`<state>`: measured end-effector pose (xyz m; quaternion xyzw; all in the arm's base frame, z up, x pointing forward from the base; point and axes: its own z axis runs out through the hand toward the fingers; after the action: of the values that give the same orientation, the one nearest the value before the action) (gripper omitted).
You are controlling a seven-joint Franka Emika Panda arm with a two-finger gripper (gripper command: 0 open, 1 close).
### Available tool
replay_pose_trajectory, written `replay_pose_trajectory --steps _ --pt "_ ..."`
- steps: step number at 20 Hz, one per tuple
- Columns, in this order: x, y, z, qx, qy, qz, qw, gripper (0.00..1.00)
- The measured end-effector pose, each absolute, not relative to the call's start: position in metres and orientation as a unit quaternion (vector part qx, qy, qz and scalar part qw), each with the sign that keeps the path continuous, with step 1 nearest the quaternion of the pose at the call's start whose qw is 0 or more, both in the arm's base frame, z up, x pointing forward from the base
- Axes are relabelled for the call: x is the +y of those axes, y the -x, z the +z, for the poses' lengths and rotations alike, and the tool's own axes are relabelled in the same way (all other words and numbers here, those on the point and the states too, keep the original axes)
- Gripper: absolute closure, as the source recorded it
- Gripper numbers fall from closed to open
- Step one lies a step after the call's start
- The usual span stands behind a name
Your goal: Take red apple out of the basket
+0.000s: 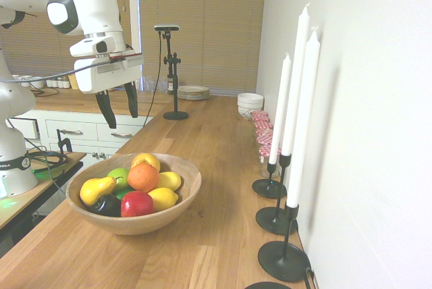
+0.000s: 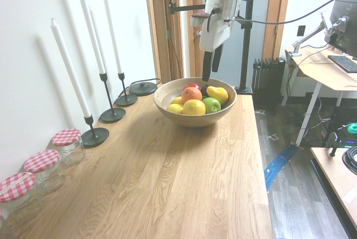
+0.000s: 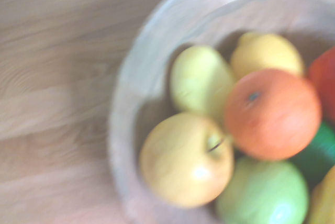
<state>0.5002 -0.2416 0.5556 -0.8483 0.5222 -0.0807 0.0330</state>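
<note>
First ext. view: gripper (image 1: 119, 108) open, nothing held, above basket (image 1: 192, 198); red apple (image 1: 137, 204) in basket w/ orange (image 1: 143, 177).

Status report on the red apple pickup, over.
Gripper open and empty, above the basket. Red apple still inside, among other fruit. Orange resting close against it, may crowd the fingers.

On my own white arm (image 1: 15, 164), at the left edge of the first exterior view, I can read "MIKA" in light letters on a dark band (image 1: 15, 164).
</note>
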Motion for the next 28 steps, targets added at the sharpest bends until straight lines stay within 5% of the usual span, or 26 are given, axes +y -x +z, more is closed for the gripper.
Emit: replay_pose_trajectory --steps 28 --pt "-0.417 -0.547 0.471 0.581 0.810 -0.020 0.078 0.00"
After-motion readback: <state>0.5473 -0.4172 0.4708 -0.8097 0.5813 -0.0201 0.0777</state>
